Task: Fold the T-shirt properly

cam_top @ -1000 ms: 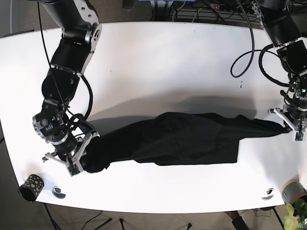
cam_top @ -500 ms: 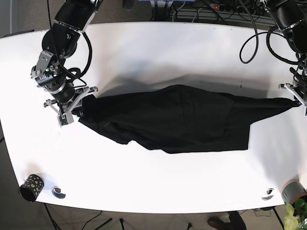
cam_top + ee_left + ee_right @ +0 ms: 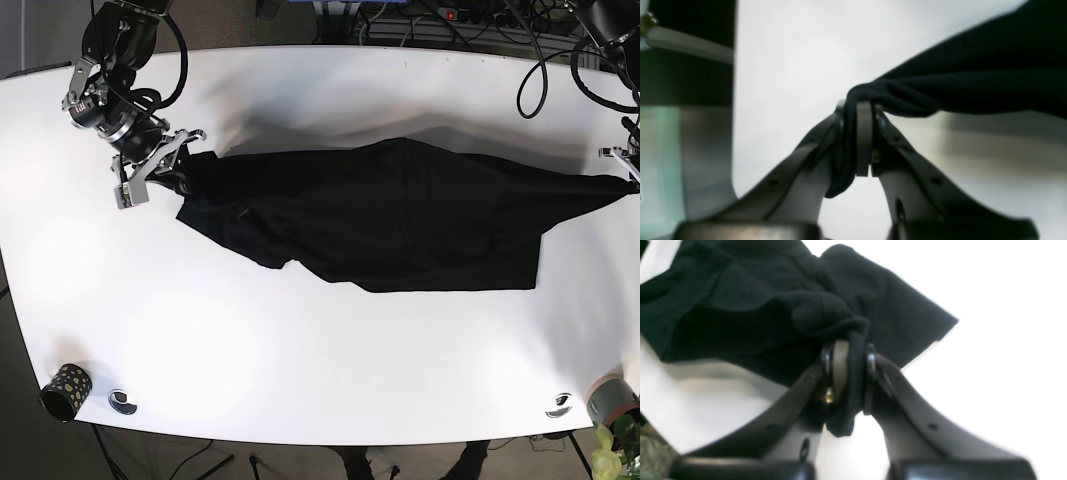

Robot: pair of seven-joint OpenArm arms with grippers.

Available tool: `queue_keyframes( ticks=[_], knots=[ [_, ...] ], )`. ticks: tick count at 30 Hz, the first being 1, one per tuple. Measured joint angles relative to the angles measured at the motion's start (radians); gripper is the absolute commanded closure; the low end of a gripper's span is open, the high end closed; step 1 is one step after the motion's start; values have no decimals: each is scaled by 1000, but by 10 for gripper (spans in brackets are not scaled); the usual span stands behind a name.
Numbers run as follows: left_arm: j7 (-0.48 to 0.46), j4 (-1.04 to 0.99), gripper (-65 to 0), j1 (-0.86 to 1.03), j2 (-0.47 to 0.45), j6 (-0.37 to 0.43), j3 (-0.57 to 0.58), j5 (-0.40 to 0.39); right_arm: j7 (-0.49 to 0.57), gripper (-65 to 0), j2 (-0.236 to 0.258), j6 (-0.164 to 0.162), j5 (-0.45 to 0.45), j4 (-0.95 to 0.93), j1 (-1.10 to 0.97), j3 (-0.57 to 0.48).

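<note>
Fabric of a black T-shirt [image 3: 400, 215] is stretching across the far half of the white table [image 3: 300, 360], running lengthwise between the two arms. No print, brand mark or label is showing on the cloth in any view, and no readable writing is appearing anywhere else.

The right pincer [image 3: 150, 170] is sitting near the table's far left corner, gripping one bunched end of the shirt; in the right wrist view its fingers [image 3: 840, 366] are pressing together on a twisted fold of cloth, with a tail of fabric hanging down between them. The left pincer [image 3: 632, 165] is sitting at the table's right edge, clamping the opposite end, which is narrowing to a taut point there. In the left wrist view its fingers [image 3: 863, 133] are closing tightly on a rolled edge of the shirt.

The middle of the garment is lying wrinkled, its lower hem sagging toward the table's centre.

A small dark cup with yellow dots [image 3: 65, 388] is standing at the near left corner, with a small round object [image 3: 122, 402] just beside it. Another round object [image 3: 559, 405] is lying near the near right corner.
</note>
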Motion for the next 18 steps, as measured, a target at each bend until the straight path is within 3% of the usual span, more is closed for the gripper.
queue_keyframes(
  ticks=[9,14,18],
  knots=[
    [-12,-40,0,0,-23,-77,-49,-4,2,0,17,0,102,1,-127,-10],
    [-114,-66,-1,-3,-22,-84,-55,2,0,0,16,0,116,1,-195,-10],
    [-122,-115,-3,-2,-23,-87,-55,3,-10,0,16,0,116,0,-224,-11]
  ],
)
